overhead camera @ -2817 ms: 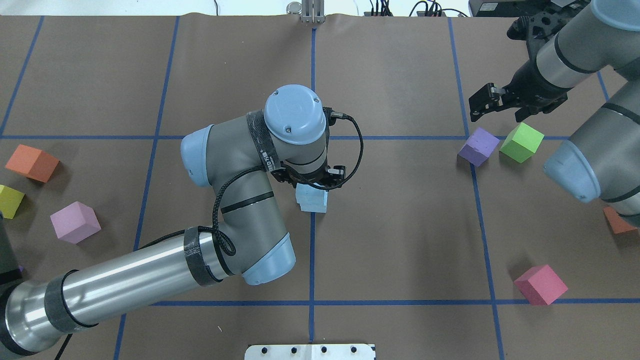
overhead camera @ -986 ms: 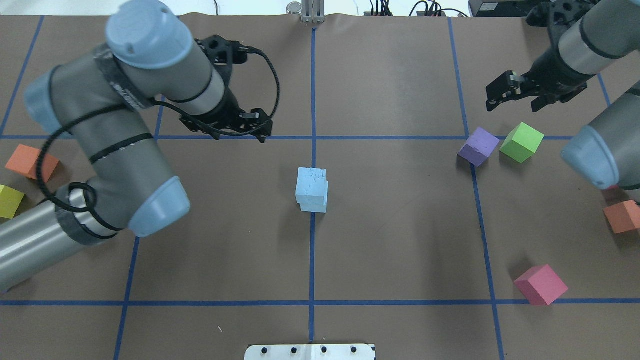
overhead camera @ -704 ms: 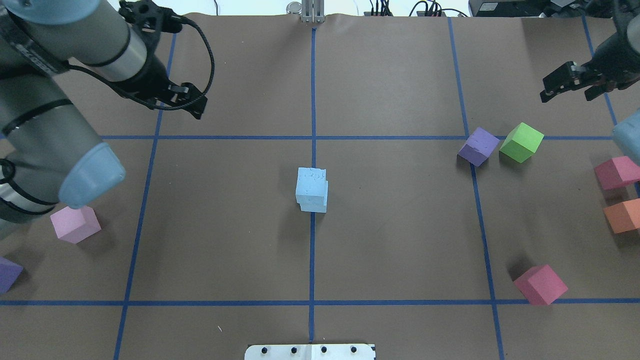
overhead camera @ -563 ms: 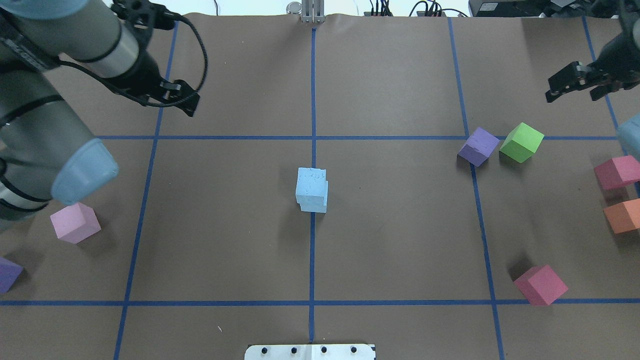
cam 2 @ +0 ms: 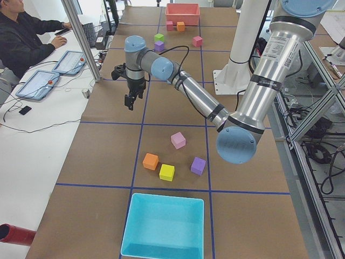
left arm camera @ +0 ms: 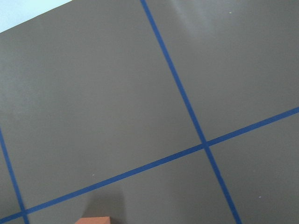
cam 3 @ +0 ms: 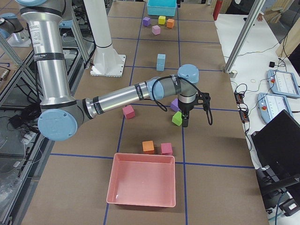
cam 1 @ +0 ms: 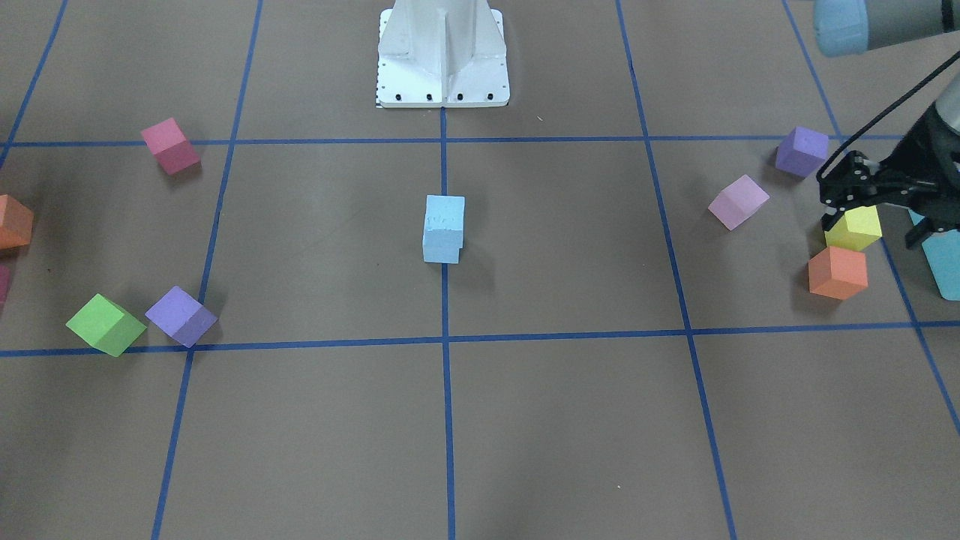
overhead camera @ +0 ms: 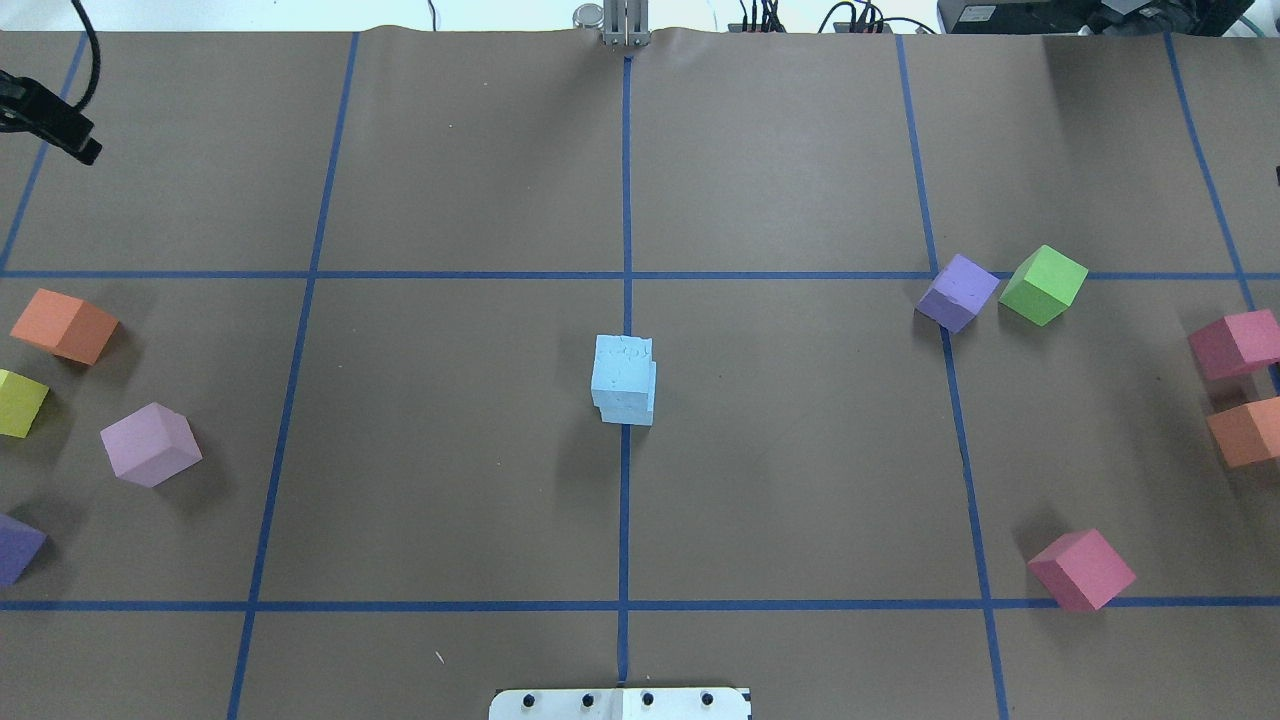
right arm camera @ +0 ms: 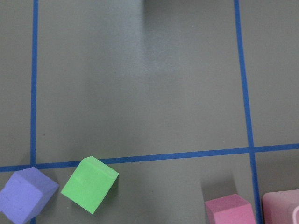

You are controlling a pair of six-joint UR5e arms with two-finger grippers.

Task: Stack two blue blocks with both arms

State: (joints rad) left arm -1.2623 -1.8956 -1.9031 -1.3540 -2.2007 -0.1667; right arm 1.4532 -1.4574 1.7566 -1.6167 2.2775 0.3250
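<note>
While the blue blocks stand stacked, the left fingers hover well away, spread.

The brown-papered table, gridded with blue tape, carries the blue blocks stacked at its centre; coloured cubes scatter toward both ends, where a teal bin and a pink bin sit.

Spotted the blocks stacked, one atop the other, at table centre. Clocked from there, twelve toward the far edge: cube pair near two-thirty, lone cube at four, cluster at nine.
</note>
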